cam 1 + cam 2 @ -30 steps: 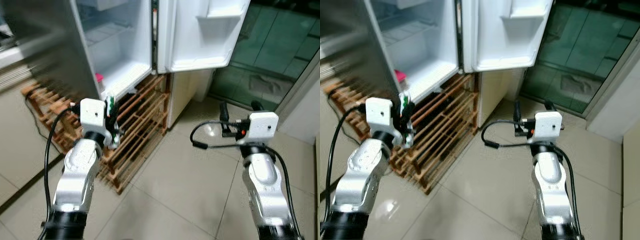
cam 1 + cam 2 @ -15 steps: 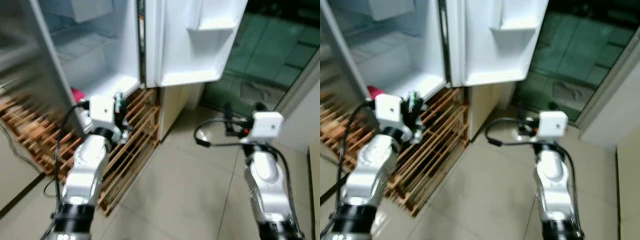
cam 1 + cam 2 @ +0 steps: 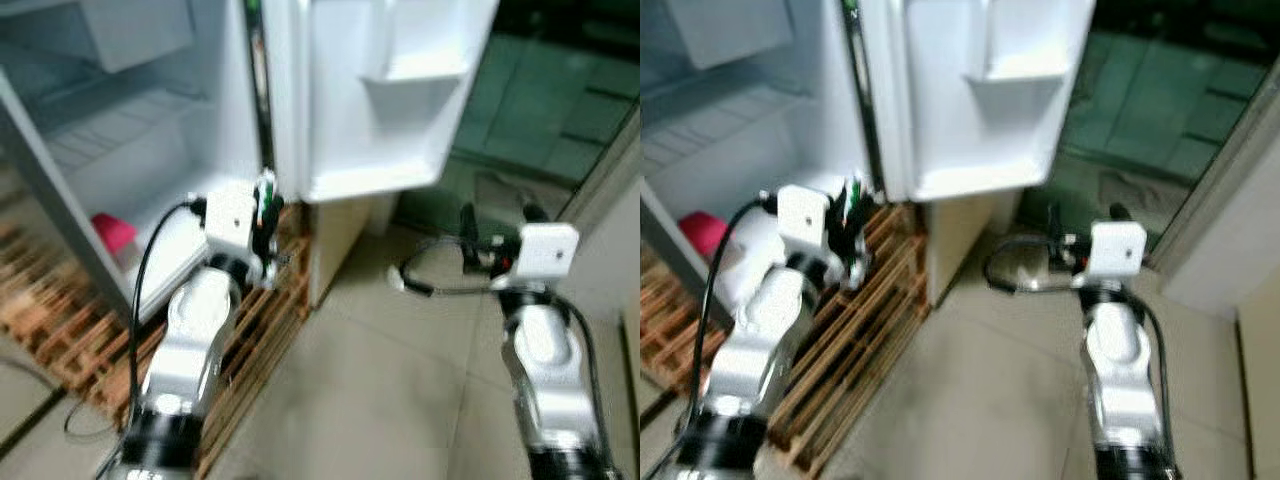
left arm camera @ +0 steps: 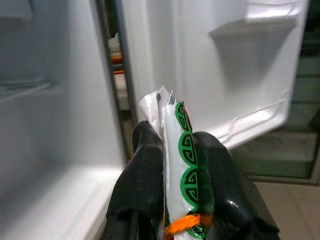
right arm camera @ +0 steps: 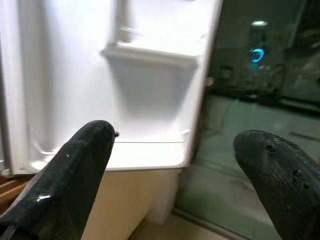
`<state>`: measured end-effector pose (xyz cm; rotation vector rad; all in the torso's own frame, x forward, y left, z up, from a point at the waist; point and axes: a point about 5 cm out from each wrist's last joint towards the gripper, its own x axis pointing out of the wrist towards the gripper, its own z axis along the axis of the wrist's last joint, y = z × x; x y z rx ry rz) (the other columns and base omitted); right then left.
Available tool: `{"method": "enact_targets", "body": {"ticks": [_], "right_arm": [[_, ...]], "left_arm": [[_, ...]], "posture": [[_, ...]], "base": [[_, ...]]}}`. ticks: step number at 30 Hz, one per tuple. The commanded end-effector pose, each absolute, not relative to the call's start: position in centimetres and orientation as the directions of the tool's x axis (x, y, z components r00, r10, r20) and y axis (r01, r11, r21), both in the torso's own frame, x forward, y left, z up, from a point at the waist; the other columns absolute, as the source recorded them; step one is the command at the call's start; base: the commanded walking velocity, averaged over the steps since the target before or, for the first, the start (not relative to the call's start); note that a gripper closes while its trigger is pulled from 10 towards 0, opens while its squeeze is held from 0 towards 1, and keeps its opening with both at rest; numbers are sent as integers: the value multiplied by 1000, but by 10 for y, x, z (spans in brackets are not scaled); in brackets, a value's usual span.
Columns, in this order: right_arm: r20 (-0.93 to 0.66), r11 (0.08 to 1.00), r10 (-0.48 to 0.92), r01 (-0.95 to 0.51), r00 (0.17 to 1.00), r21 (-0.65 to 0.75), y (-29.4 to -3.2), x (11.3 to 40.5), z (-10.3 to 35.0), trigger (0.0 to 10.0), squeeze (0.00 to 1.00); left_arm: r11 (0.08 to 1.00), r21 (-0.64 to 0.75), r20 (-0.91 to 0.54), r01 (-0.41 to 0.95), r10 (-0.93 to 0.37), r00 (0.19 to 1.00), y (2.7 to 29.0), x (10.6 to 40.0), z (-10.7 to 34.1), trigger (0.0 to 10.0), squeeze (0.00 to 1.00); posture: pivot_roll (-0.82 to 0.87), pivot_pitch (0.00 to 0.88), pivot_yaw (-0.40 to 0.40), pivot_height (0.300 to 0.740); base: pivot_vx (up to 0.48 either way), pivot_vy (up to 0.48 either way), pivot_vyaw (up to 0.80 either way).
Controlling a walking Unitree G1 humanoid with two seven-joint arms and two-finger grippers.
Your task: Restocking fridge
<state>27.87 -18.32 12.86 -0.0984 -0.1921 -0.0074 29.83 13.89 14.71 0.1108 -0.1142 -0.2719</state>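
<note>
A slim sealed packet (image 4: 180, 165), white with green roundels, sits pinched in the left gripper (image 4: 175, 175) before the open fridge (image 3: 150, 150); it looks light, crinkly and slippery, so mid-body is the safest hold. Right gripper (image 5: 185, 165) hangs spread and empty by the fridge door (image 3: 400, 90)

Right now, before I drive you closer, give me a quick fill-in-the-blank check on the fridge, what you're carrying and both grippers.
1. The left gripper is shut on a white and ____ packet.
2. The fridge door stands ____.
3. The right gripper has its fingers ____ and holds nothing.
4. The item lying inside the fridge is ____ in colour.

Missing words: green; open; open; pink
</note>
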Motion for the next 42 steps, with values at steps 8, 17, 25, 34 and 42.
{"method": "enact_targets", "body": {"ticks": [8,17,25,34,42], "right_arm": [[150,996,-49,60,987,-72,-196,259,124,10000,90],[164,991,-35,55,986,-118,-198,257,132,10000,86],[175,991,-77,94,982,-96,-203,258,132,10000,98],[194,984,-143,160,971,-76,-209,249,126,10000,94],[193,983,-136,157,972,-98,-209,251,126,10000,106]], "left_arm": [[932,152,52,328,-339,939,142,278,138,10000,0],[917,179,126,357,-382,916,124,277,158,10000,0],[960,131,130,248,-265,956,140,287,156,10000,0],[980,148,228,132,-163,960,144,278,151,10000,0],[937,199,219,287,-328,919,122,280,158,10000,0]], "posture": [[-66,0,4,740],[-70,0,-2,740],[-70,0,10,740],[-77,0,8,740],[-83,0,13,740]], "base": [[439,0,0],[439,0,-111],[0,0,-800],[0,0,-784],[0,0,-686]]}}
